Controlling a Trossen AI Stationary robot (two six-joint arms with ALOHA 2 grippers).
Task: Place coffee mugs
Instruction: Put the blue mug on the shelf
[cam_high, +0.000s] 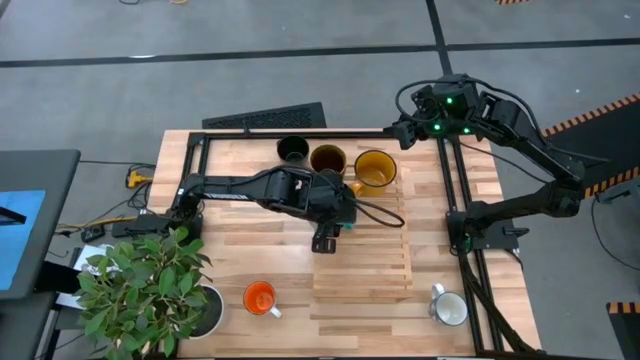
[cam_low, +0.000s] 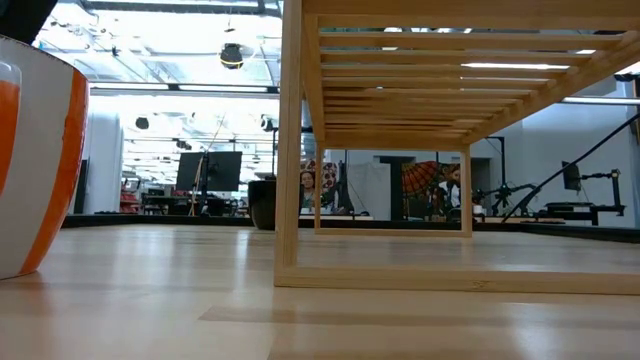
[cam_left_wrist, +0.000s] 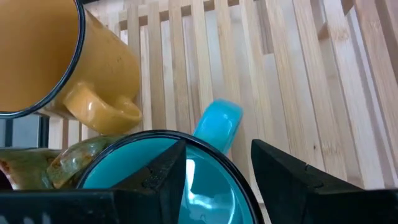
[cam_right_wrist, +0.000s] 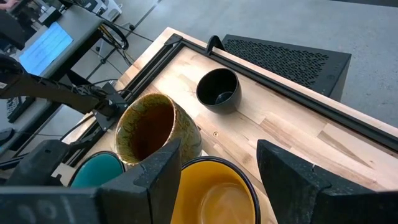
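Observation:
My left gripper (cam_high: 335, 228) (cam_left_wrist: 217, 158) is open and points down over the teal mug (cam_left_wrist: 155, 180) (cam_right_wrist: 93, 171). One finger is inside the mug and one outside its wall, beside the handle (cam_left_wrist: 217, 124). The mug is over the slatted wooden rack (cam_high: 365, 250); its base is hidden. The black mug (cam_high: 292, 149), brown mug (cam_high: 327, 159) and yellow mug (cam_high: 374, 168) stand in a row near the far edge. The orange mug (cam_high: 259, 297) and white mug (cam_high: 448, 307) stand near the near edge. My right gripper (cam_high: 398, 133) (cam_right_wrist: 219, 149) is open, hovering above the yellow mug (cam_right_wrist: 217, 193).
A potted plant (cam_high: 150, 285) fills the near left corner. A black frame rail (cam_high: 300, 132) runs along the far edge and another (cam_high: 455, 200) down the right side. In the low view the orange mug (cam_low: 30, 150) is close on the left, next to the rack's legs (cam_low: 290, 150).

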